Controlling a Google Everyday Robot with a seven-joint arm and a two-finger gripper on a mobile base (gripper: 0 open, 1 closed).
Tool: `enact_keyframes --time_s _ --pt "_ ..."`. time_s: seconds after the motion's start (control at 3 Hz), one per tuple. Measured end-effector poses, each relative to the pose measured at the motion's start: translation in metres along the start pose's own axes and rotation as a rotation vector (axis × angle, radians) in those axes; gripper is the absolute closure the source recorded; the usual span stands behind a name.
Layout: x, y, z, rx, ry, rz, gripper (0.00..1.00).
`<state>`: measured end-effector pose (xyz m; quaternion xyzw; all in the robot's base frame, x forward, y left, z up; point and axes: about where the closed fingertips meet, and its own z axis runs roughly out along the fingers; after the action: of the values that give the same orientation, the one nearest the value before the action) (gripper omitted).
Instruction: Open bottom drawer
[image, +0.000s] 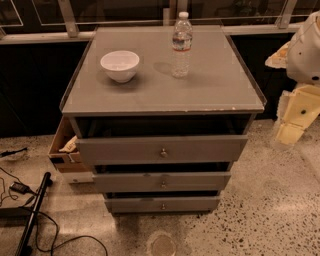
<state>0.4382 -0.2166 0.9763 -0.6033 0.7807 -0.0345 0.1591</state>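
Note:
The grey three-drawer cabinet (162, 95) stands in the middle of the camera view. The bottom drawer (190, 204) is the lowest and smallest grey front, with a small round metal knob (163, 206) at its centre. A narrow dark gap shows above its front. The middle drawer (200, 181) and the top drawer (200, 149) sit above it, each with a dark gap over its front. My arm's white shell (306, 50) and the cream-coloured gripper (296, 117) are at the right edge, well apart from the cabinet and far from the bottom knob.
A white bowl (120, 65) and a water bottle (182, 45) stand on the cabinet top. An open cardboard box (62, 150) sits against the cabinet's left side. Cables and a black pole (32, 215) lie on the floor at the left. A round floor plate (162, 245) lies in front.

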Motion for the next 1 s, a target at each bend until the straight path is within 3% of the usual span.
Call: enact_keyframes --time_s 0.67,1.0 --pt "0.007 0.01 0.015 0.008 0.0 0.013 0.0" --pt "0.015 0.038 0.055 -0.005 -0.06 0.019 0.0"
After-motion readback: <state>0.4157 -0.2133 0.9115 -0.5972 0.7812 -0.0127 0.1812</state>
